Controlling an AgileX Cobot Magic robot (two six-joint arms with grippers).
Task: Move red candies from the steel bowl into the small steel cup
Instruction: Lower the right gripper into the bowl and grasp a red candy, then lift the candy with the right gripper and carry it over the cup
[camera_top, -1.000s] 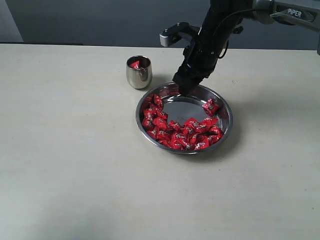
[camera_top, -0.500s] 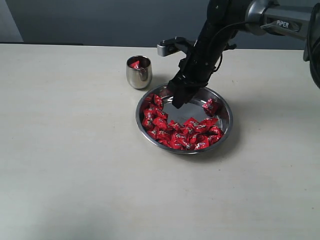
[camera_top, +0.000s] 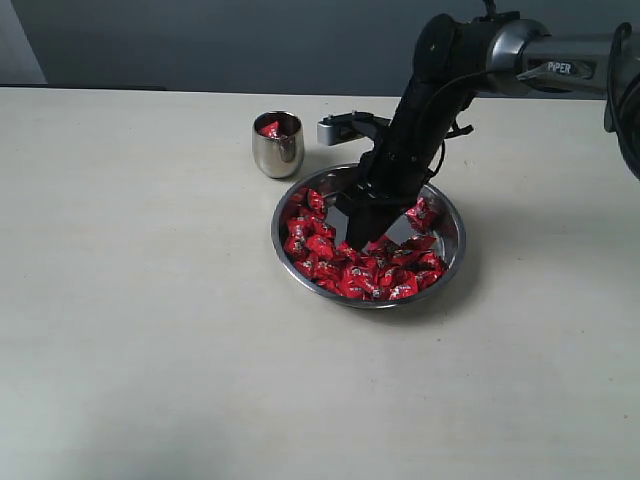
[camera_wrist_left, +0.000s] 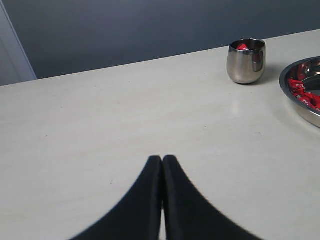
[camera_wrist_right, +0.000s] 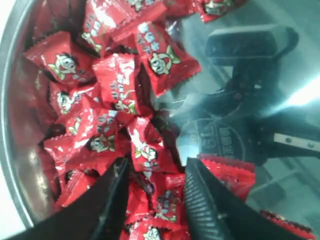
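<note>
right gripper (camera_top: 362, 234) off the steel bowl's (camera_top: 376, 303) far rim, lowered among the red candies (camera_top: 345, 272) (arm stooped further)

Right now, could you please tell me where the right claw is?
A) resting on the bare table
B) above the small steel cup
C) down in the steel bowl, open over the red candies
C: the right claw is down inside the steel bowl, with its jaws apart just over the red candies.

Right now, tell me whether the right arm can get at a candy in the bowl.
Likely yes: the right arm reaches down into the bowl, jaws open either side of a candy, nothing covering it.
</note>
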